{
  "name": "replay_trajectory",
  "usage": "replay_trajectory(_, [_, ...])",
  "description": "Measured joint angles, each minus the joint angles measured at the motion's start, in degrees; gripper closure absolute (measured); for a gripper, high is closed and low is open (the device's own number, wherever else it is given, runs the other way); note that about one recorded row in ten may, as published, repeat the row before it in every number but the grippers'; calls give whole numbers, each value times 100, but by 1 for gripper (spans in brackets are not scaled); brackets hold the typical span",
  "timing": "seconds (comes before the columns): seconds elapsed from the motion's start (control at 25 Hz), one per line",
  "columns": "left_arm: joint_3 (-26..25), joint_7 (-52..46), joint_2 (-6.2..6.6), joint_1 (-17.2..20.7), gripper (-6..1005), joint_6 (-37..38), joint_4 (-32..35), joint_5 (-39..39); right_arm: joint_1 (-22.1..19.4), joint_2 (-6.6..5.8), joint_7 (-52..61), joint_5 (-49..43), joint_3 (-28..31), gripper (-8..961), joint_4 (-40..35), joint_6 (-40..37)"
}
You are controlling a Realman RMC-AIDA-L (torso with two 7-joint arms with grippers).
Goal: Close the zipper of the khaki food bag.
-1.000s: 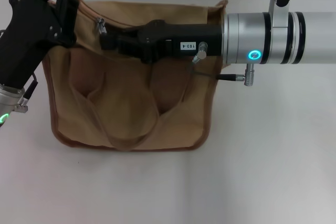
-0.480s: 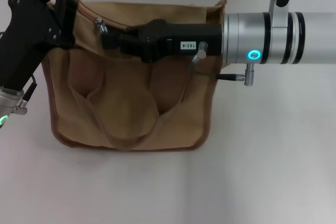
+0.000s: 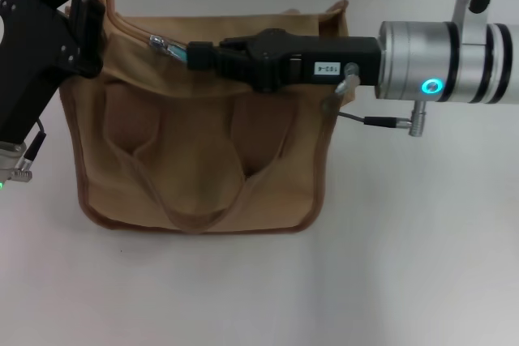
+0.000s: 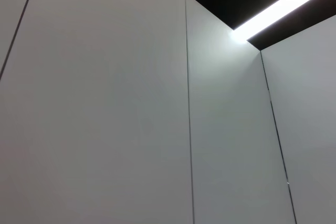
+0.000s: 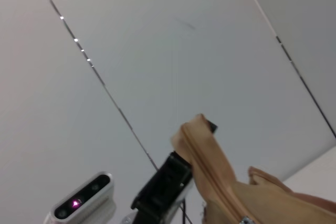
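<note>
Right now I have the boxy tan canvas khaki food bag (image 3: 203, 151) sitting in the centre-left of the head view on the plain white table (image 3: 405, 265), one looped handle draped down the front face.

My right gripper (image 3: 182, 53) reaches in horizontally from the right edge of the frame, its black body lying across the bag's top panel. The fingertips sit at the upper left of the bag, right against the small shiny silver pull tab of the zipper (image 3: 160, 42). The jaws look drawn nearly together there, but I cannot tell from this angle whether they actually pinch the tab.

My left gripper (image 3: 77, 18) is in the upper left corner of the head view, its black fingers pressed onto the raised end of the bag's zipper strip; it appears to be clamped on the fabric there, holding that end up.

The right wrist view shows that lifted tan end (image 5: 210, 166) with the left gripper's black body beside it. The left wrist view shows only a pale panelled wall (image 4: 105, 103).
</note>
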Motion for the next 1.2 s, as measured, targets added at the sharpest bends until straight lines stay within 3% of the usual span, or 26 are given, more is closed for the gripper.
replay_trajectory(0.48, [-121, 0, 18, 95, 948, -18, 27, -6, -109, -72, 234, -598, 455, 950, 11, -74])
replay_trajectory(1.2, [-753, 9, 39, 237, 947, -288, 56, -5, -705, -239, 332, -1073, 1481, 951, 14, -476])
